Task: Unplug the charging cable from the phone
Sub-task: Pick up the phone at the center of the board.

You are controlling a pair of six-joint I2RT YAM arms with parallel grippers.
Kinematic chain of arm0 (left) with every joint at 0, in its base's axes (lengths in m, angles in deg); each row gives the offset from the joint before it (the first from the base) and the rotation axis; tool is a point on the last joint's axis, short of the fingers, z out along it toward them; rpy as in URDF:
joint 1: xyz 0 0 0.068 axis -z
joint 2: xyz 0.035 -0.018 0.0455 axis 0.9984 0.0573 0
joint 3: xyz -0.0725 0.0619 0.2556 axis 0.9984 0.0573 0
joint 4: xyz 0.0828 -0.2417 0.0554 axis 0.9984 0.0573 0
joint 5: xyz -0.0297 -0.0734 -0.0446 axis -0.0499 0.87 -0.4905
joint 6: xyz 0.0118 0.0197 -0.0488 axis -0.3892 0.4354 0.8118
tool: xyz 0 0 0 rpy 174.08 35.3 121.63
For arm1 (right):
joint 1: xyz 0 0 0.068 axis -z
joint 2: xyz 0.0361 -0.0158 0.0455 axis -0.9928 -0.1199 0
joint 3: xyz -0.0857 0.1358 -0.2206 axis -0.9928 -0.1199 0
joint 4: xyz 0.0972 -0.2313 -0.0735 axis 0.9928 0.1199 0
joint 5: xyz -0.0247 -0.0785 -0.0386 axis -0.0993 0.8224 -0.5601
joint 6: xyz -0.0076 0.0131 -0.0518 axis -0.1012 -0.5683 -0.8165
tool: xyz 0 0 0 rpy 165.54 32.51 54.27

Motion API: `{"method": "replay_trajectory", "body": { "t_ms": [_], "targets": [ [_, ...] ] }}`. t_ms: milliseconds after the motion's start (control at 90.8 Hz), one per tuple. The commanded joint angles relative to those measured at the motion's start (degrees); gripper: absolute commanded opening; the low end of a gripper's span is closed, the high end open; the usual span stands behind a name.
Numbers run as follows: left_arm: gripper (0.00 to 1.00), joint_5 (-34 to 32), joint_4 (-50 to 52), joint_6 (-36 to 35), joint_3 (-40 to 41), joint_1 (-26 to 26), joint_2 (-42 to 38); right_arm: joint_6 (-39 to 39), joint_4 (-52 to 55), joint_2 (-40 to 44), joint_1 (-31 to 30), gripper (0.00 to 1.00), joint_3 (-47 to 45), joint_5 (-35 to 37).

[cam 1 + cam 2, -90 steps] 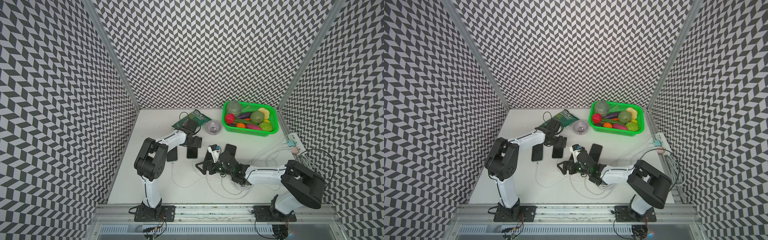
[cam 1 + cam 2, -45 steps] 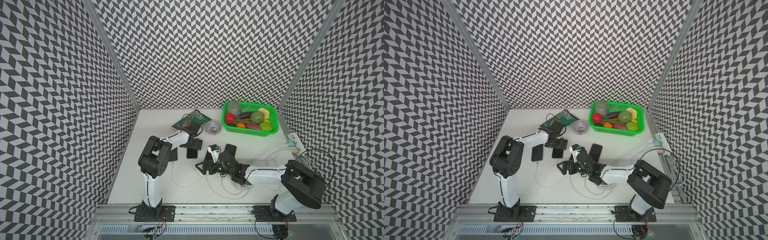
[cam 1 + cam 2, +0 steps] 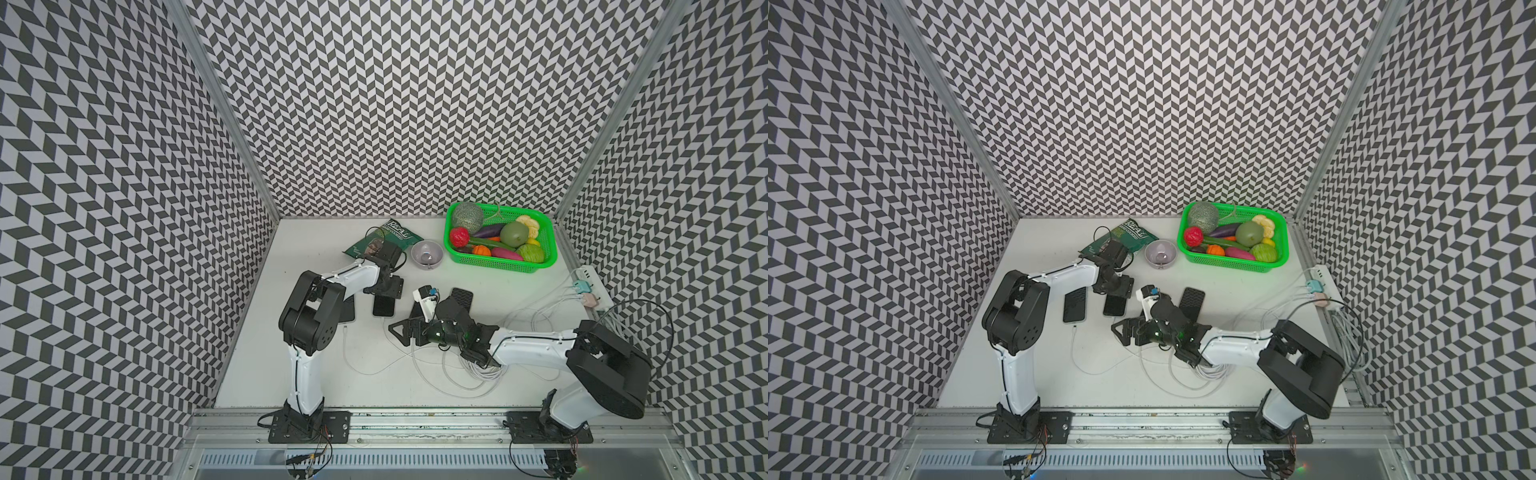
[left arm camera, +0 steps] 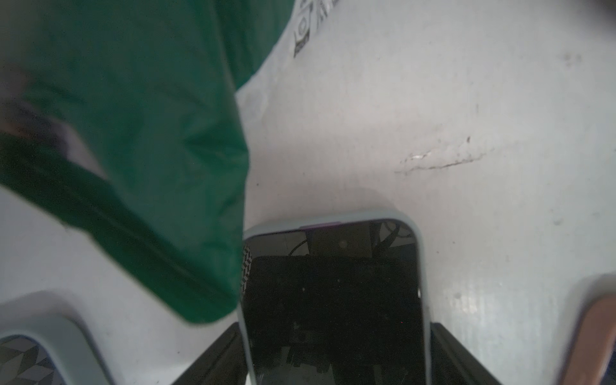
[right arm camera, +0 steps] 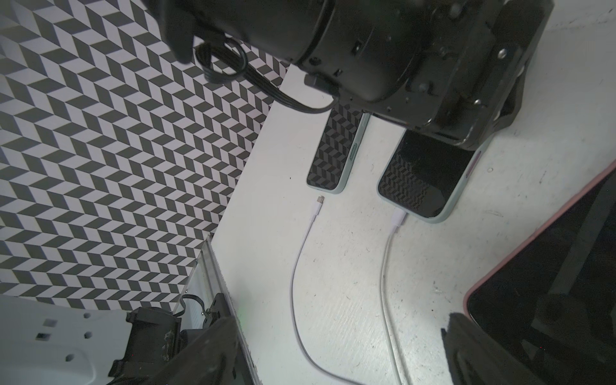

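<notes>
Between two other phones, the middle phone lies flat in a pale case with a dark screen. A white charging cable is plugged into its near end. My left gripper straddles the phone's far end. Its fingers sit against both long sides of the case, shut on it. My right gripper hovers low and open near the cables, holding nothing. The phone on the left has a loose cable plug lying just short of its end.
A green snack bag, a small bowl and a green basket of toy produce stand at the back. A dark phone and a pink-cased phone lie by my right gripper. Coiled white cables run to a power strip.
My left arm's elbow has swung right and the gripper has settled lower over the middle phone, its jaws narrowing onto the case. The right arm has not moved.
</notes>
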Motion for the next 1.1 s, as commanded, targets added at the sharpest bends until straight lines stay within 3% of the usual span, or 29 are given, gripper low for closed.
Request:
{"method": "replay_trajectory", "body": {
  "t_ms": [0, 132, 1091],
  "targets": [
    [0.18, 0.41, 2.37, -0.37, 1.04, 0.05, 2.06, -0.69, -0.92, 0.28, 0.06, 0.97, 1.73, 0.16],
    [0.00, 0.07, 1.64, -0.36, 1.44, 0.03, 0.21, -0.63, -1.10, -1.80, 0.08, 0.96, 2.95, -0.62],
    [0.00, 6.93, -7.51, -0.27, 6.14, -2.95, -13.62, -0.16, -2.22, -17.67, -0.60, 0.77, 11.61, -1.41]
  ]
}}
